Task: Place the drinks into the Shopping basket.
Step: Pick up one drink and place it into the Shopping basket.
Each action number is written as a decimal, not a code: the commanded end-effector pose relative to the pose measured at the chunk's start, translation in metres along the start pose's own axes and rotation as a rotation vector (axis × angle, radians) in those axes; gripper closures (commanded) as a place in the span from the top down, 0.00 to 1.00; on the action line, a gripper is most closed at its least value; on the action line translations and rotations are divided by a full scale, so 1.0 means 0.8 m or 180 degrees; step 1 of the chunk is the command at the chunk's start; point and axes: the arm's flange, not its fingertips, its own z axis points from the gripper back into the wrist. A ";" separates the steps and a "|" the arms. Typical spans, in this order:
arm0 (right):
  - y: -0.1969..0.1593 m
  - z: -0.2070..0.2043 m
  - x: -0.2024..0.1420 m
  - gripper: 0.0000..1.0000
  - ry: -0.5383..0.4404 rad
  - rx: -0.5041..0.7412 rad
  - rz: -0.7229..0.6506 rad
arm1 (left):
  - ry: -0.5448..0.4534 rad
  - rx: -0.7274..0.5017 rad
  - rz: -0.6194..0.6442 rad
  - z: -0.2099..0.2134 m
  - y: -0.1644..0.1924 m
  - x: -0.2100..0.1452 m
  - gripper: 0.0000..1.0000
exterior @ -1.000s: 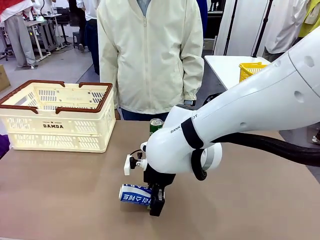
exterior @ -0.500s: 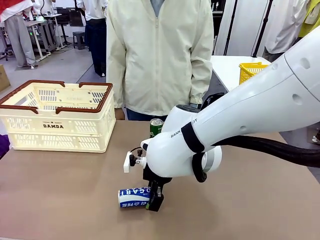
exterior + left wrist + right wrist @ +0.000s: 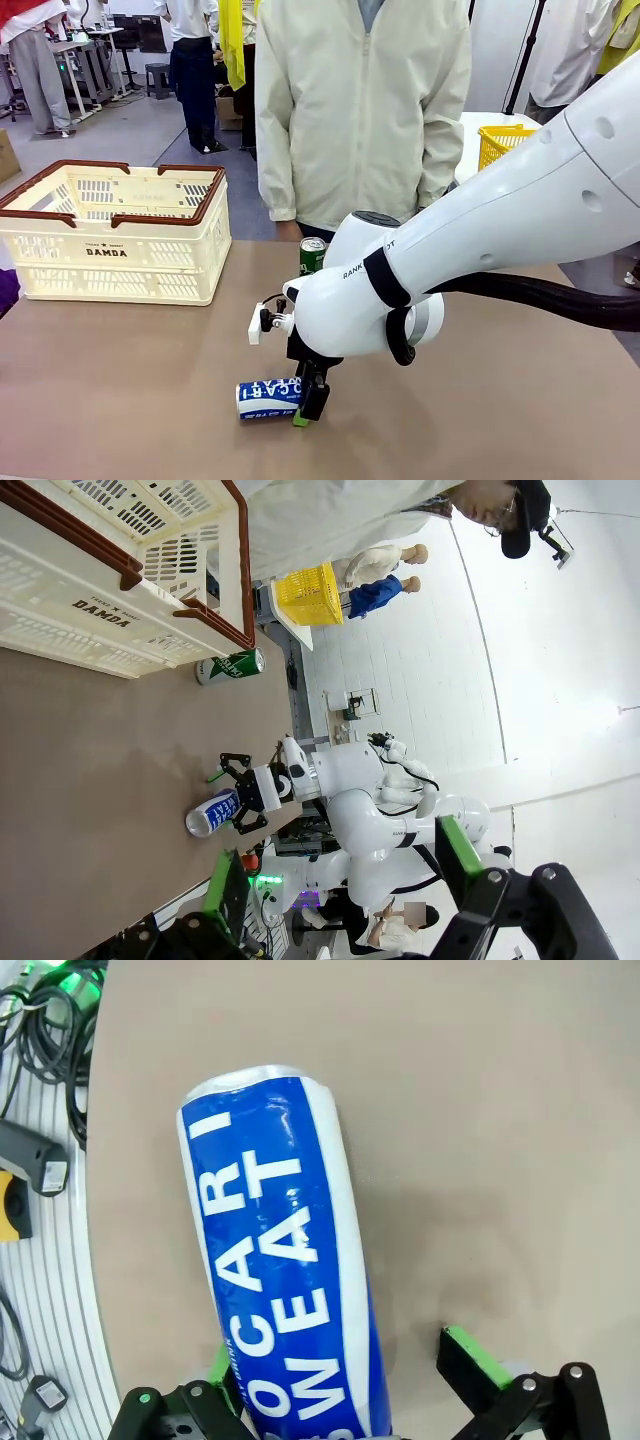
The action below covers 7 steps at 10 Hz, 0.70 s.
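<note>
The blue-and-white can point(image 3: 266, 398) lies on its side on the brown table near the front edge. My right gripper point(image 3: 306, 402) points down over the can's right end, open, with the fingers on either side. In the right wrist view the can point(image 3: 285, 1270) touches the left green pad point(image 3: 222, 1365), and a gap shows to the other pad point(image 3: 468, 1352). The green can point(image 3: 312, 254) stands upright behind my right arm, partly hidden. The cream Shopping basket point(image 3: 110, 250) stands at the table's left. My left gripper point(image 3: 338, 840) is open and holds nothing, far from the blue-and-white can point(image 3: 212, 813).
A person in a cream jacket point(image 3: 360, 110) stands at the far side of the table. A yellow mesh basket point(image 3: 505, 140) sits on a white table behind at the right. The big white right arm point(image 3: 480, 250) spans the table's right half.
The blue-and-white can has rolled and settled flat on the table, with different lettering facing up. My right gripper has shifted slightly toward the far side of the table. The person has stepped to the right.
</note>
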 end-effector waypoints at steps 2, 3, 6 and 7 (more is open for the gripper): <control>0.003 0.003 -0.002 1.00 -0.0051 0.0008 -0.0006 | 0.0012 -0.0039 0.0006 0.002 -0.003 -0.001 1.00; 0.007 0.007 -0.001 1.00 -0.0072 0.0050 0.0014 | 0.0012 -0.0039 0.0006 0.002 -0.003 -0.001 1.00; 0.012 0.017 0.000 1.00 -0.0091 0.0127 0.0070 | 0.0012 -0.0039 0.0006 0.002 -0.003 -0.001 1.00; 0.012 0.022 0.000 1.00 -0.0129 0.0175 0.0098 | 0.0012 -0.0039 0.0006 0.002 -0.003 -0.001 1.00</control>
